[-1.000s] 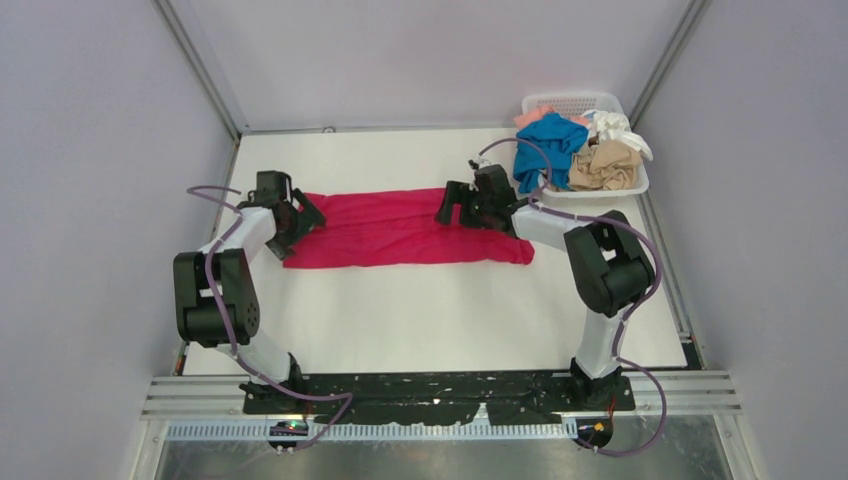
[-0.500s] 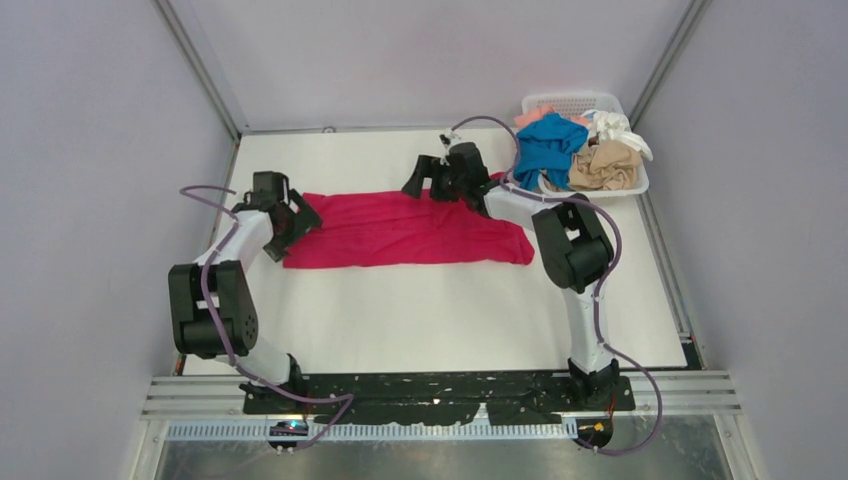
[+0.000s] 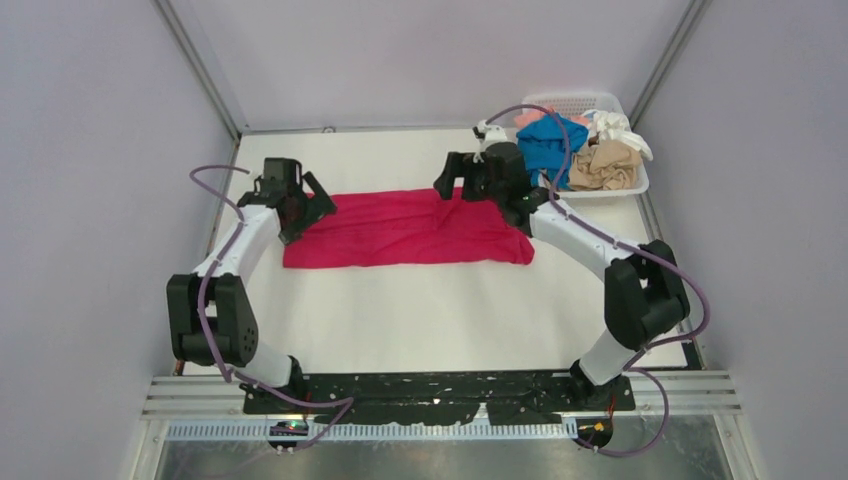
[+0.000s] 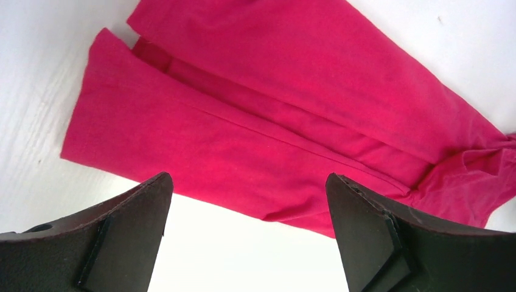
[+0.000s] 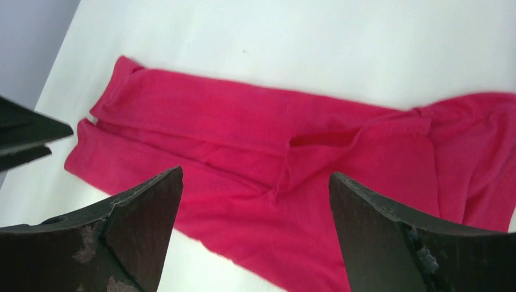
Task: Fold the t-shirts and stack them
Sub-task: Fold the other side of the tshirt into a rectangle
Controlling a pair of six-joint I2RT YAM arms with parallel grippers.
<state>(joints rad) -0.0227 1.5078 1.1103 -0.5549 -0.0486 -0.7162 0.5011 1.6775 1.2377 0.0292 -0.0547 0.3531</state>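
The red shirt (image 3: 405, 228) is laid left-to-right, with left gripper (image 3: 318, 207) at its left end and right gripper (image 3: 460, 188) at its far edge, both opened wide, empty.

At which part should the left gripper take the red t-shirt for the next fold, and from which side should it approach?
Probably the short left end of the red t-shirt, from above and the left. The shirt lies flat as a long strip on the table, and both folded-in flaps end there, so the open left gripper could pinch all layers.
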